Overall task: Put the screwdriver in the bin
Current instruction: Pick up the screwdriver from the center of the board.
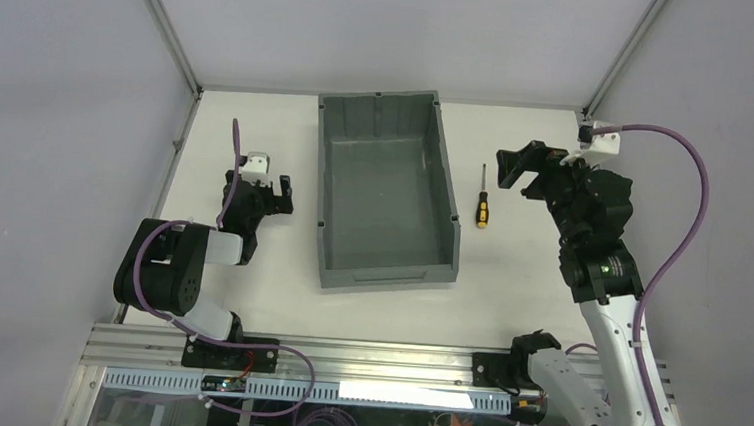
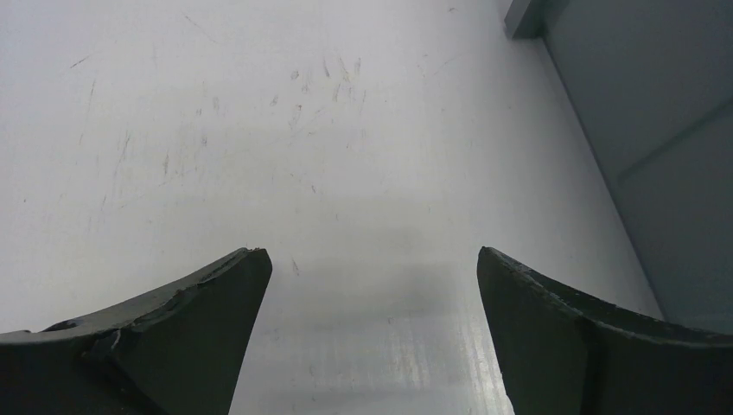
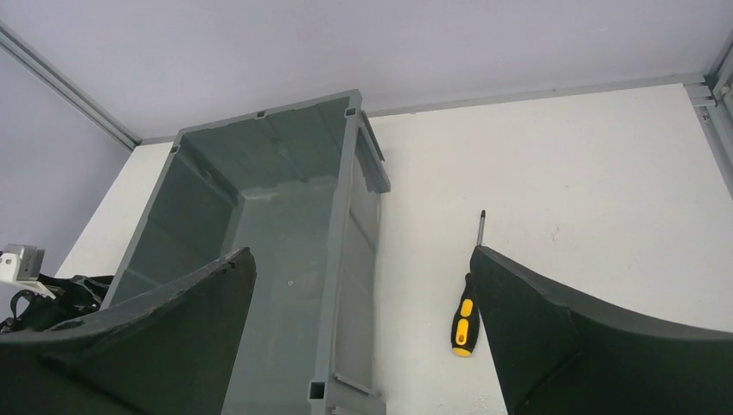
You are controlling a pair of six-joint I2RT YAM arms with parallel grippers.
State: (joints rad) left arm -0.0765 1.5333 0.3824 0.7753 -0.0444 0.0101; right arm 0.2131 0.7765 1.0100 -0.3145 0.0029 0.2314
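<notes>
The screwdriver (image 1: 482,204), with a yellow and black handle and a thin dark shaft, lies on the white table just right of the bin (image 1: 326,189), shaft pointing to the far side. The large grey bin holds nothing that I can see. In the right wrist view the screwdriver (image 3: 464,322) lies beside the bin's right wall (image 3: 344,259), partly hidden by my right finger. My right gripper (image 1: 518,171) is open and empty, raised a little right of the screwdriver. My left gripper (image 1: 276,194) is open and empty, low over the table left of the bin.
Grey enclosure walls with metal corner posts (image 1: 165,28) bound the table at the left, back and right. The left wrist view shows scratched white tabletop (image 2: 259,130) and the bin's outer wall (image 2: 657,147) at the right. An aluminium rail (image 1: 363,357) runs along the near edge.
</notes>
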